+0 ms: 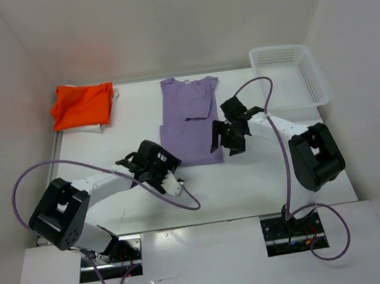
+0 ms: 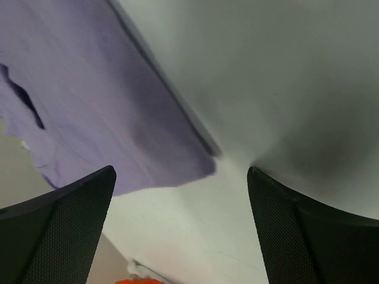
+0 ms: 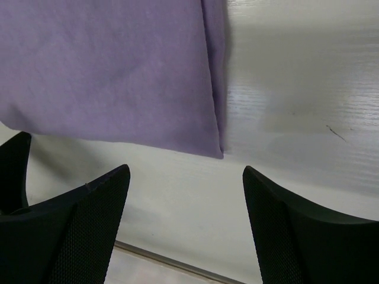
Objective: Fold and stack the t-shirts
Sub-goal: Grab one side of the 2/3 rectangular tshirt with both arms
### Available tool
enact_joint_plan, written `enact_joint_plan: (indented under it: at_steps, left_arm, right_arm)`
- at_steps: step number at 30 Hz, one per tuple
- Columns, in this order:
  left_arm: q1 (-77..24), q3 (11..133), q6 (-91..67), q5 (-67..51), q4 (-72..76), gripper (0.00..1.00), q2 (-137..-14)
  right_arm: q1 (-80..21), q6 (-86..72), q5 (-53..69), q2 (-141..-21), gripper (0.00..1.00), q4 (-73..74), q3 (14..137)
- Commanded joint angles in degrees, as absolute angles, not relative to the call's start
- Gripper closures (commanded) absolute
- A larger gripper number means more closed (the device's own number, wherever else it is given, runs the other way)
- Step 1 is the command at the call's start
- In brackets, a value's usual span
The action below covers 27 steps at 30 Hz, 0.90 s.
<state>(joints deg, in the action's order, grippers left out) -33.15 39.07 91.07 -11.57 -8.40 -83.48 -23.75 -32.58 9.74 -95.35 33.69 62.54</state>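
Lavender shirt [image 1: 189,125] is laid flat mid-table, partly folded. Left gripper [image 2: 180,173] and right gripper [image 3: 185,168] are held open, empty, at its near corners. Orange shirt [image 1: 81,105] is stacked on cream shirt [image 1: 93,129], far left.

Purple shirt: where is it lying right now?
In the top view the purple shirt lies flat mid-table, with the orange shirt to its far left and the basket to its right.

The left gripper [image 2: 180,177] has its jaws wide apart and empty. The right gripper [image 3: 185,171] is spread and empty too. Both reach inward.
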Motion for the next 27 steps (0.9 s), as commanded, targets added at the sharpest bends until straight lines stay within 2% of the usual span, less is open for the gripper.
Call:
enact_joint_plan:
  at_steps: [1, 7, 9, 10, 17, 21, 22, 24, 25, 27]
  left_arm:
    - [-33.0, 40.1, 89.0, -10.6, -2.8, 0.02, -88.8]
    - [-33.0, 41.4, 88.4, -12.7, -3.3, 0.10, -91.2]
    - [-33.0, 42.2, 88.4, -12.7, -3.9, 0.17, -91.9]
    - [-33.0, 42.2, 88.4, -13.2, -4.4, 0.26, -91.9]
    - [-33.0, 43.2, 86.7, -15.1, -4.1, 0.55, -93.1]
    - [-33.0, 43.9, 84.8, -15.1, -1.8, 0.62, -94.3]
    - [-33.0, 43.9, 84.8, -15.6, -1.8, 0.64, -94.3]
    - [-32.4, 44.4, 84.1, -15.6, -1.0, 0.68, -94.8]
    - [-32.4, 44.4, 83.6, -15.6, -1.0, 0.71, -94.8]
    - [-32.4, 44.9, 82.8, -16.2, -0.4, 0.75, -94.8]
  right_arm:
    - [-24.0, -33.9, 10.5, -96.8, 0.19, 29.6, 62.2]
    - [-24.0, -35.1, 13.2, -97.9, 0.22, 29.1, 61.1]
    - [-24.5, -35.1, 13.2, -97.9, 0.22, 30.4, 60.4]
    - [-24.5, -35.6, 13.2, -97.9, 0.22, 30.4, 59.7]
    - [-25.0, -37.4, 13.2, -99.7, 0.25, 29.2, 59.1]
    - [-25.0, -38.5, 12.6, -101.2, 0.31, 26.8, 59.6]
    - [-25.0, -39.0, 12.6, -102.1, 0.39, 26.2, 60.1]
    - [-25.0, -39.0, 13.3, -103.9, 0.47, 25.7, 61.5]
    - [-25.0, -39.5, 13.3, -103.9, 0.58, 25.7, 61.5]
    - [-25.0, -39.6, 13.3, -104.7, 0.71, 25.7, 61.5]
